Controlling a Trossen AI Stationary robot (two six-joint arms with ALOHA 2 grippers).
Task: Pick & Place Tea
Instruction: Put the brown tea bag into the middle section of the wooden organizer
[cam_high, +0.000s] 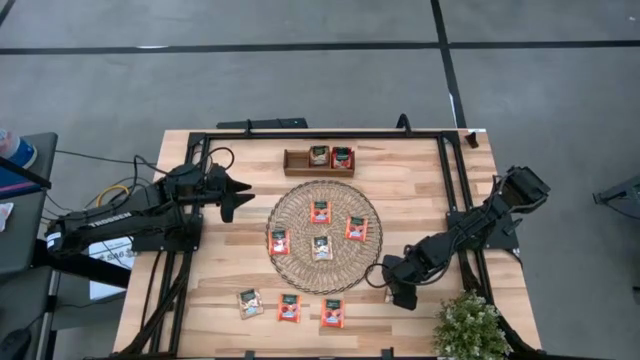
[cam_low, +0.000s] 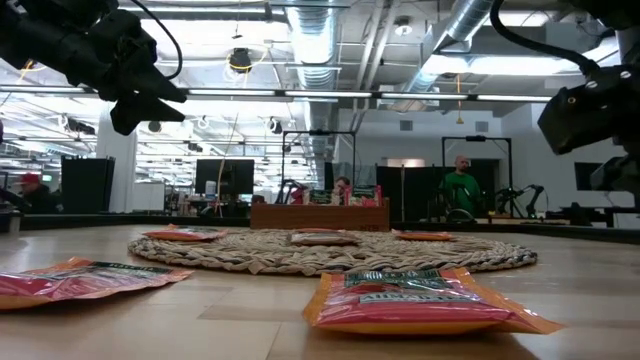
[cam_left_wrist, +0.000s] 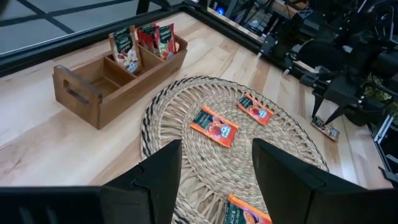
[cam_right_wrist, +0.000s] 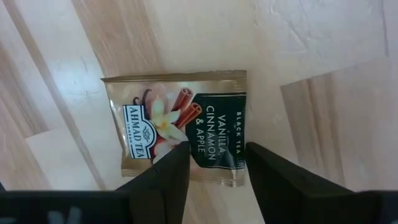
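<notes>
Your right gripper (cam_right_wrist: 214, 171) hangs with jaws parted over a vanilla tea sachet (cam_right_wrist: 180, 134), lying flat on the wooden worktop (cam_high: 420, 200) near its right edge, ungrasped. Your left gripper (cam_high: 238, 194) waits released near the left edge.

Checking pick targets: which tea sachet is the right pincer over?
The vanilla cinnamon sachet, pale gold and dark green, lying alone on bare wood right of the woven mat, beneath the right pincer; the other sachets sit elsewhere.
</notes>
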